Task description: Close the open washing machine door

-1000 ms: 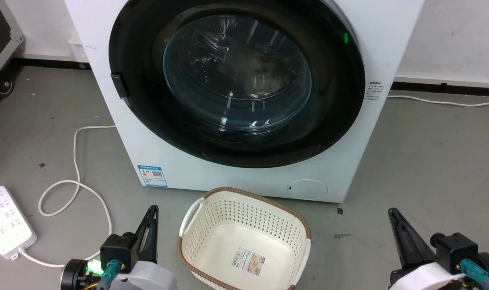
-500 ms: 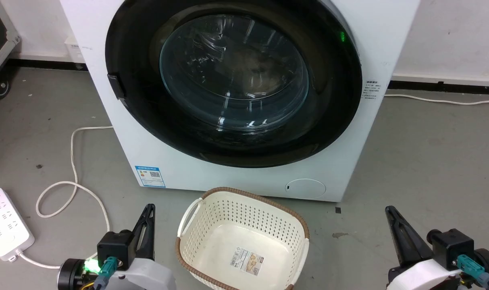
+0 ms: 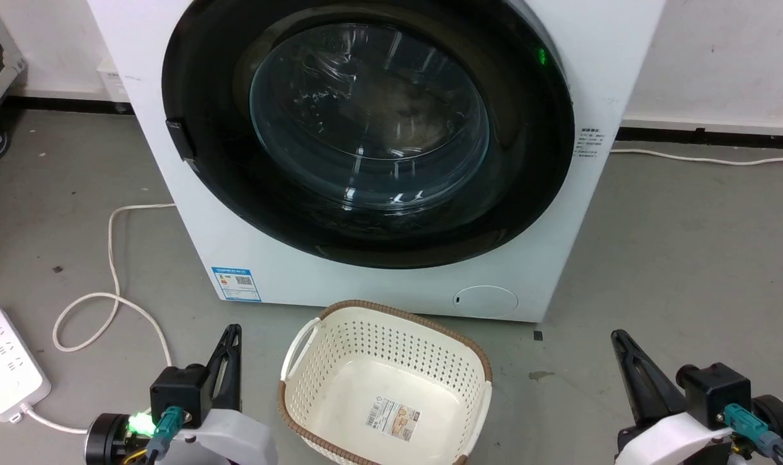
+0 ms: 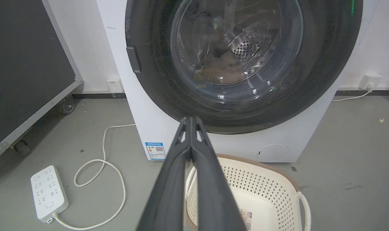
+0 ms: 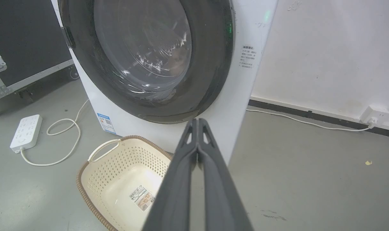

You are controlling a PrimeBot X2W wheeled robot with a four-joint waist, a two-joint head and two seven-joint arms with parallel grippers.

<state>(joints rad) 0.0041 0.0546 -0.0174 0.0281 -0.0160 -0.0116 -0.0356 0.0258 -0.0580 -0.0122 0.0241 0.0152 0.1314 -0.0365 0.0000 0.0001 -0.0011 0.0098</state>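
- As far as the three views show, the washing machine door (image 3: 365, 129) lies flat against the front of the washing machine (image 3: 339, 287), its black rim flush with the white panel and no gap visible at either edge.
- Judgement: the closing appears done. Whether the latch has caught cannot be told; a small green light (image 3: 541, 56) glows at the machine's upper right, beside the rim.
- Remaining work, if any: a confirming press on the rim near the dark tab (image 3: 179, 139) on the machine's left side.
- Left gripper (image 3: 231, 342): on the near side of the machine, off its left corner, well apart from the door, fingers pressed together and holding nothing.
- Right gripper (image 3: 618, 339): on the near side of the machine, off its right corner, equally clear of the door, fingers together, also empty.
- Count, task items: one washing machine, one door, one steel drum (image 4: 245, 48) seen through the glass with something brownish inside.
- Count, other items: one cream laundry basket (image 3: 391, 342), empty, just in front of the machine's base; one white power strip (image 3: 4, 361) to the machine's left, with one looped cord (image 3: 113, 258); one further cord (image 3: 707, 158) along the wall to the machine's right; one blue label (image 3: 236, 284) at the machine's lower left.
- Grippers counted: two.
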